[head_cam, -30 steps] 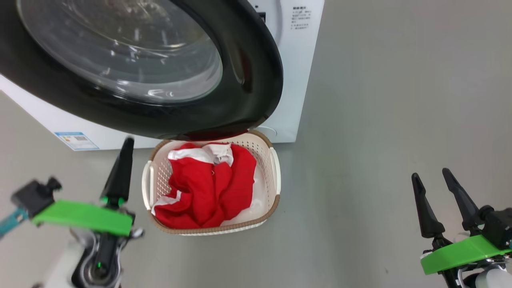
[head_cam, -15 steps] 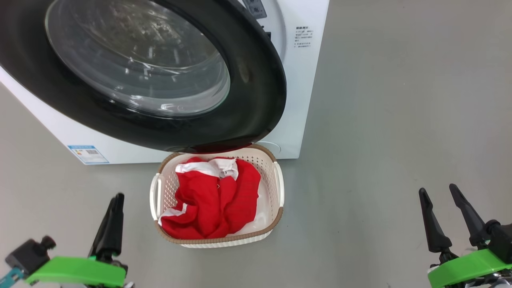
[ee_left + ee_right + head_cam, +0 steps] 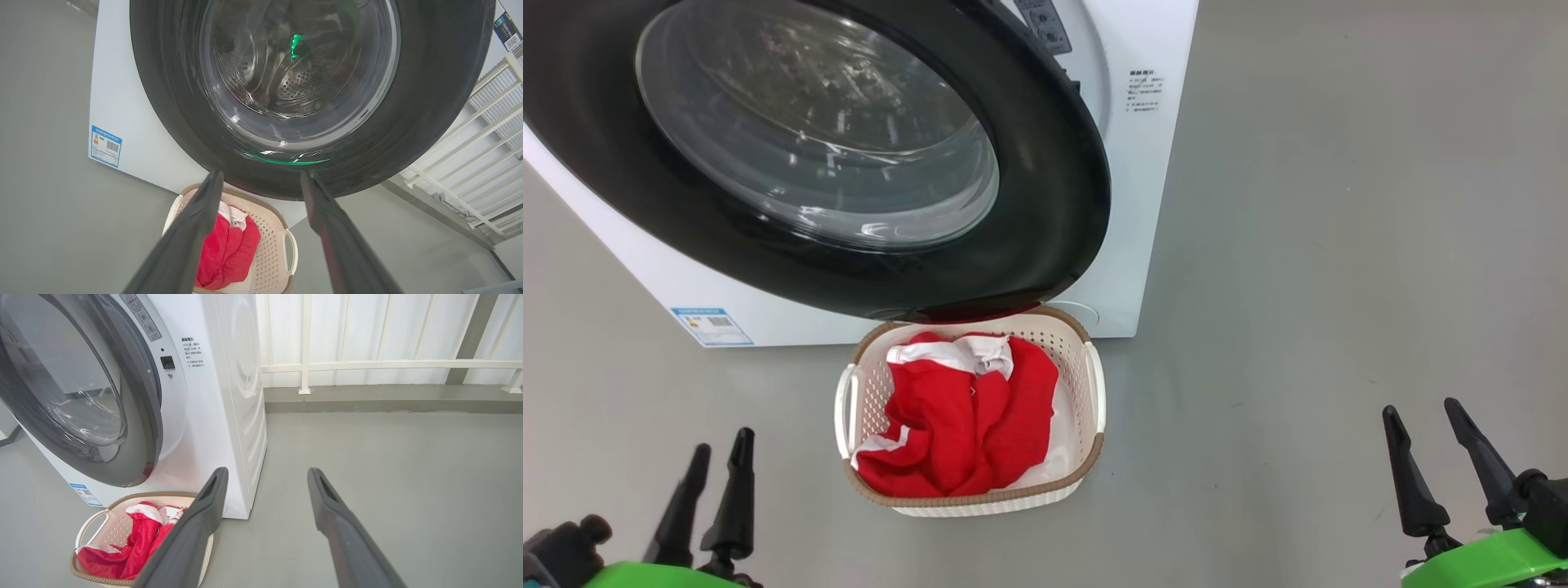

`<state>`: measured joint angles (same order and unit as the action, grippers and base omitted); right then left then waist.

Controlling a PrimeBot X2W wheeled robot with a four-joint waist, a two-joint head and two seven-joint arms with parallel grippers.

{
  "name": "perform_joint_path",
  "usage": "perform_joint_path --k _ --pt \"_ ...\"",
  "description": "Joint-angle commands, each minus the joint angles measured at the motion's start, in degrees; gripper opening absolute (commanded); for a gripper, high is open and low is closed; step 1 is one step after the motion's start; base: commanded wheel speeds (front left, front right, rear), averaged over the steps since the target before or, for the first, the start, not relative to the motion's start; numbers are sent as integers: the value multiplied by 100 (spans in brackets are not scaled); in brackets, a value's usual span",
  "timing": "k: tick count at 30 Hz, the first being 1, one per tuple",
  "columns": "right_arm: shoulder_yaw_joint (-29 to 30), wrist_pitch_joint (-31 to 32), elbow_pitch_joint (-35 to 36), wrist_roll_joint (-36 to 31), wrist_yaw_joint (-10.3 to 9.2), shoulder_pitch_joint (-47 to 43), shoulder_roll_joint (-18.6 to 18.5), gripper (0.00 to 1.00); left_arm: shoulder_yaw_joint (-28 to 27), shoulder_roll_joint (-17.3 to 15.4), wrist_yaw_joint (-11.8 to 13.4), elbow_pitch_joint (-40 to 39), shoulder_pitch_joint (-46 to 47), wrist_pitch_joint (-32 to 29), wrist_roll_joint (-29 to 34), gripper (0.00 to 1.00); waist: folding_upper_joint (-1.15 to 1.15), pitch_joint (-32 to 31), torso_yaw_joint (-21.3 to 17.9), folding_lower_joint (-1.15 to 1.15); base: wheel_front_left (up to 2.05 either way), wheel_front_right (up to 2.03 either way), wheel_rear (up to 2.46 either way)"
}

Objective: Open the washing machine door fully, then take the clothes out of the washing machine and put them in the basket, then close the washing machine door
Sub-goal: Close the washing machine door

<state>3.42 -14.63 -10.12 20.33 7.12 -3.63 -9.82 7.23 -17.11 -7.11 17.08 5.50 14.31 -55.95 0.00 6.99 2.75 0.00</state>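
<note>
pushing the washing machine door [image 3: 1054, 204] squarely at its right rim should latch it (left gripper [image 3: 722, 441], right gripper [image 3: 1420, 407]: both spread, empty).

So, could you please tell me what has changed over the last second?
The left gripper has drawn back from near the washing machine door toward the robot. Its fingers, shut a second ago, now stand open with nothing between them. The head camera has also moved, so the whole scene sits lower in its view. Unchanged: the right gripper is open, the clothes lie in the basket, and the door of the washing machine is open.
</note>
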Motion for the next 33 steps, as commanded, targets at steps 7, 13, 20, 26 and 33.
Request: perform_joint_path --k 7,13,20,26,33 --pt "0 -37 153 -29 36 -122 -82 100 -816 74 -37 -218 -147 69 1876 100 0 -47 -16 0 0 0 0" --pt "36 -37 169 -33 36 -156 -71 100 -1261 370 -37 -452 -301 69 3023 100 0 -79 -34 0 0 0 0" --pt "79 -37 185 -31 36 -205 -77 100 -1600 693 -37 -726 -544 69 3848 100 0 -143 -37 0 0 0 0" --pt "95 -37 182 -40 36 -237 -65 100 -1675 841 -37 -772 -662 69 4100 100 0 -202 -39 0 0 0 0" --pt "94 -37 192 -34 36 -242 -74 100 -1694 901 -37 -811 -685 69 4140 100 0 -213 -31 0 0 0 0"
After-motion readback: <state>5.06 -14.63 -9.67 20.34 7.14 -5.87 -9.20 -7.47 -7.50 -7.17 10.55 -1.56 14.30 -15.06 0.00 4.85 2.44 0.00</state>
